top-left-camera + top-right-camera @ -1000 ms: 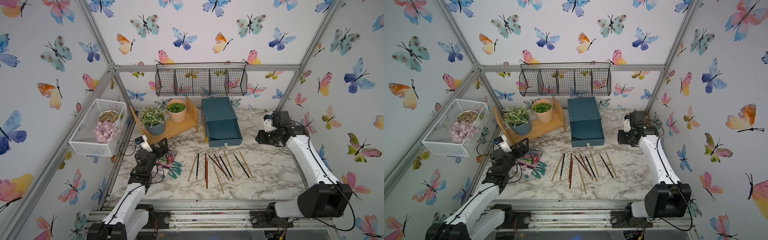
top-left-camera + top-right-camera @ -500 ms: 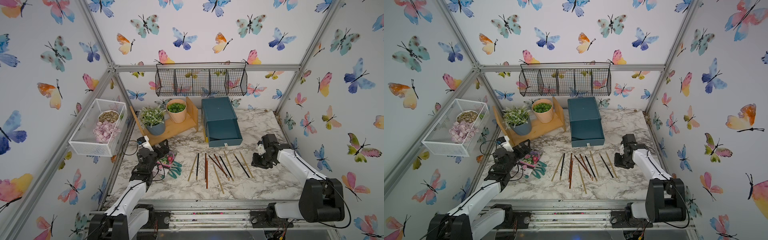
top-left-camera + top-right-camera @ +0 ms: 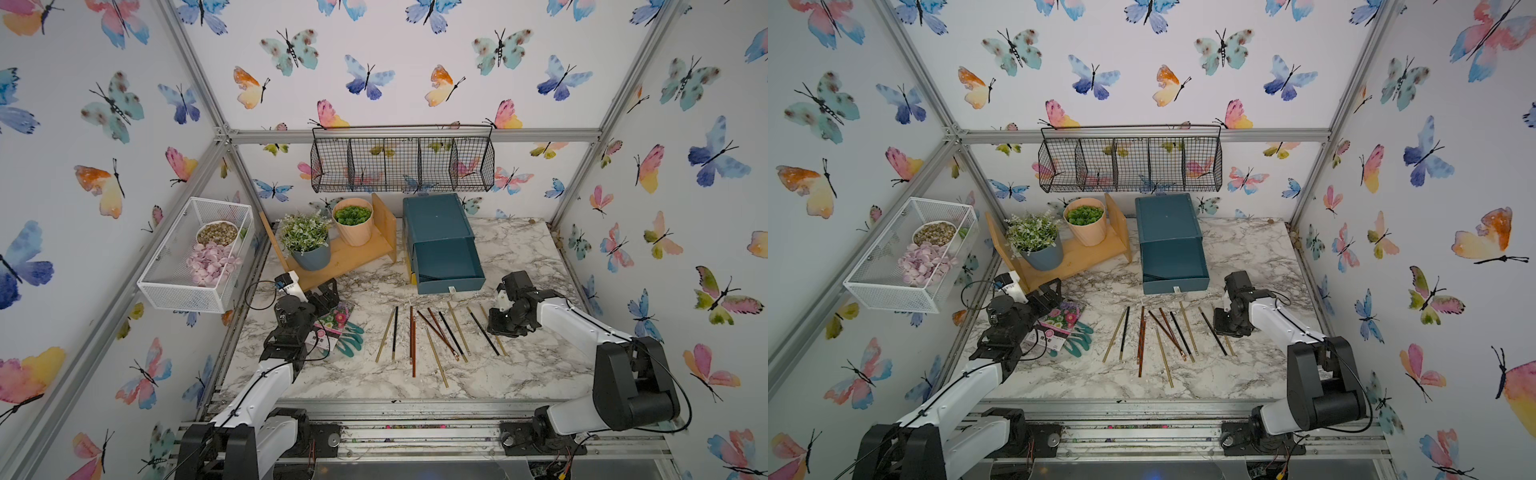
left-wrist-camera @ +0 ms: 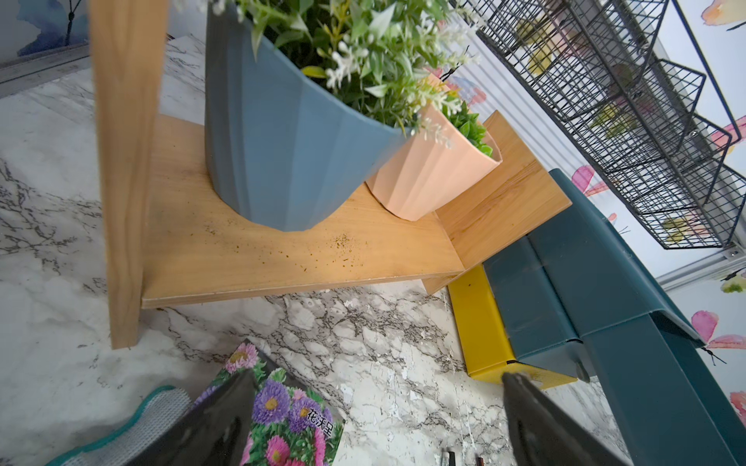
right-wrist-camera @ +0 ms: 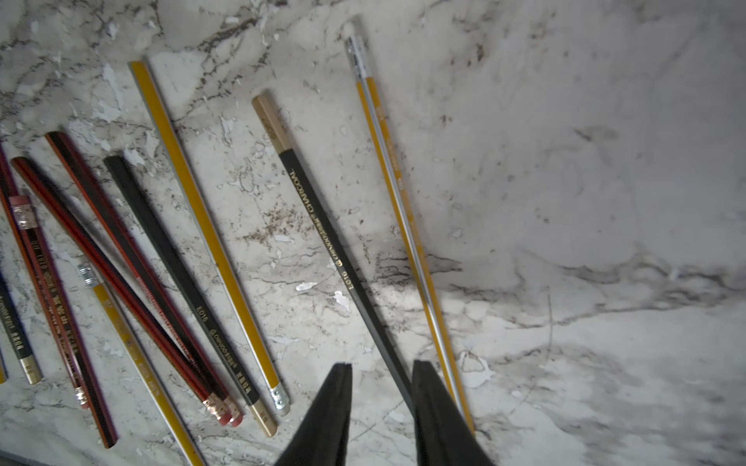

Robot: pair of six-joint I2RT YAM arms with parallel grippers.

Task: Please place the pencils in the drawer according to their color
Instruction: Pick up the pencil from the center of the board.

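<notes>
The marble bench [image 3: 536, 374] carries a dark-teal chest of drawers [image 3: 434, 220] at the middle of its back edge. One teal drawer [image 3: 451, 270] is pulled far out toward the front, and the yellow lowest drawer [image 4: 480, 322] shows beneath it. The pencils [image 3: 432, 332] lie flat in a loose fan on the bench just in front of the open drawer, black, reddish-brown and gold mixed, some crossing.

The left tool [image 4: 375, 375] hangs near the left edge with its jaws spread wide and holding nothing, over a flower seed packet [image 4: 290, 419] and a teal-trimmed glove [image 3: 353, 336].

The right tool [image 5: 381, 367] is down at the right end of the fan. Its jaws stand narrow but apart, straddling the black charcoal pencil [image 5: 323, 226], which lies on the bench between them. A gold pencil [image 5: 403, 226] runs just outside one finger [image 5: 436, 411].
</notes>
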